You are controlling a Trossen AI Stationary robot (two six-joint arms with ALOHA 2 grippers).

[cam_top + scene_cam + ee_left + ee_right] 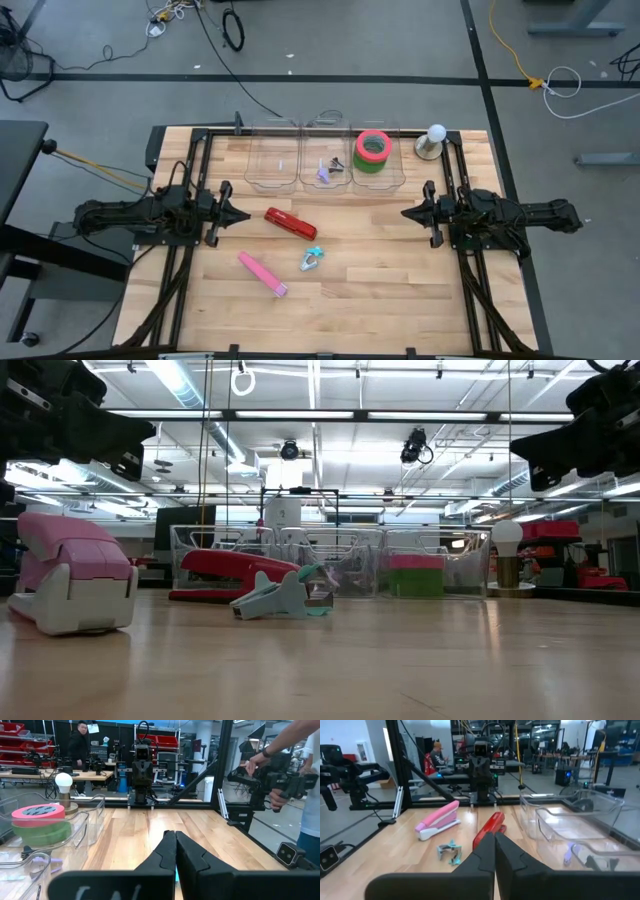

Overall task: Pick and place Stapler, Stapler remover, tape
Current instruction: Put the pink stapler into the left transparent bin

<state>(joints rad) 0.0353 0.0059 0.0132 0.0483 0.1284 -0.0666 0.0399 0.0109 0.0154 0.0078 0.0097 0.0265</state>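
A red stapler, a pink stapler and a teal staple remover lie on the wooden table between the arms. Three clear bins stand at the far middle. The right bin holds a red tape roll stacked on a green one. The middle bin holds a purple staple remover. My left gripper is shut and empty, left of the red stapler. My right gripper is shut and empty at the table's right. The staplers also show in the right wrist view: pink, red.
The left clear bin holds nothing I can see. A white bulb on a round base stands right of the bins. A black frame runs along the table's edges. A person's hands hold a device beyond the table.
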